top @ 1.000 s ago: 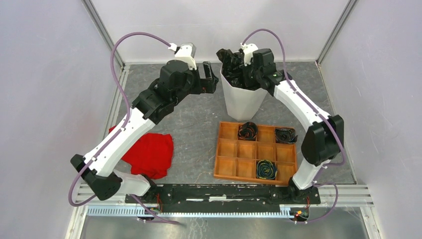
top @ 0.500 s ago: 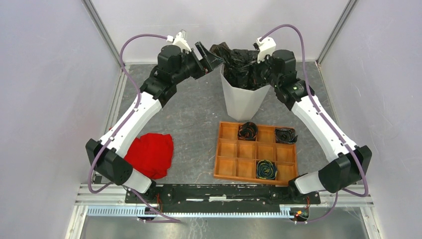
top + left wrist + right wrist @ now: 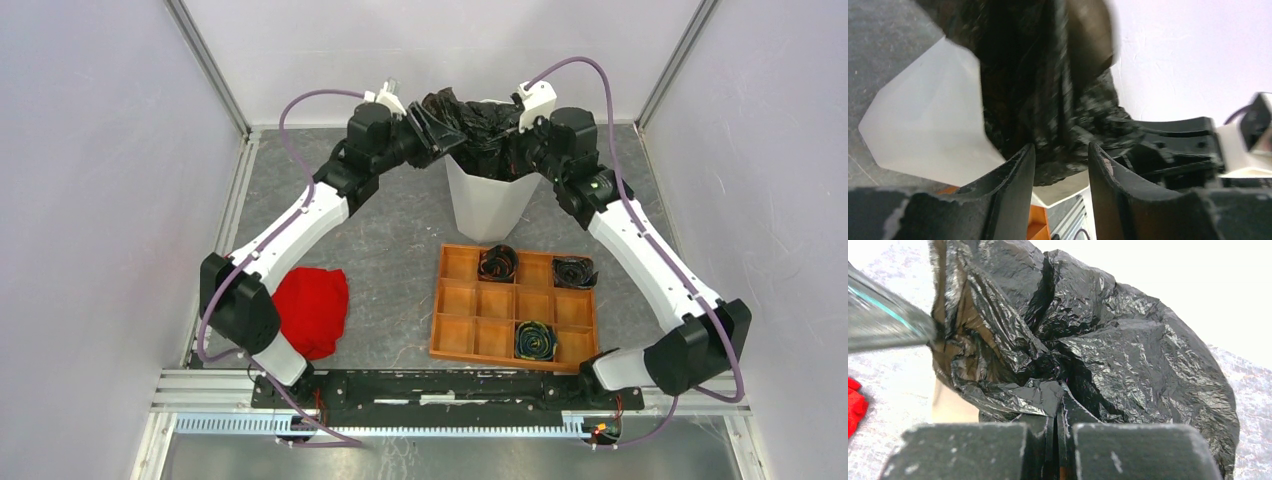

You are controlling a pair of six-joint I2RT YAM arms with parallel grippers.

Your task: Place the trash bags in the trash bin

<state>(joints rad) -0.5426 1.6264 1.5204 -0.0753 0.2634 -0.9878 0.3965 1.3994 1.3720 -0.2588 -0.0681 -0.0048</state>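
In the last second the left arm (image 3: 300,215) came in from beside the trash bin (image 3: 487,205) to the left edge of the trash bag (image 3: 478,118). The left jaws narrowed from wide to part-way and stood apart around a fold of bag, with no grip confirmed, while the right jaws were together, pinching the bag's right side. The bag sat bunched in the bin's mouth, much of it above the rim; I judged a two-sided hold imminent, to seat it lower.
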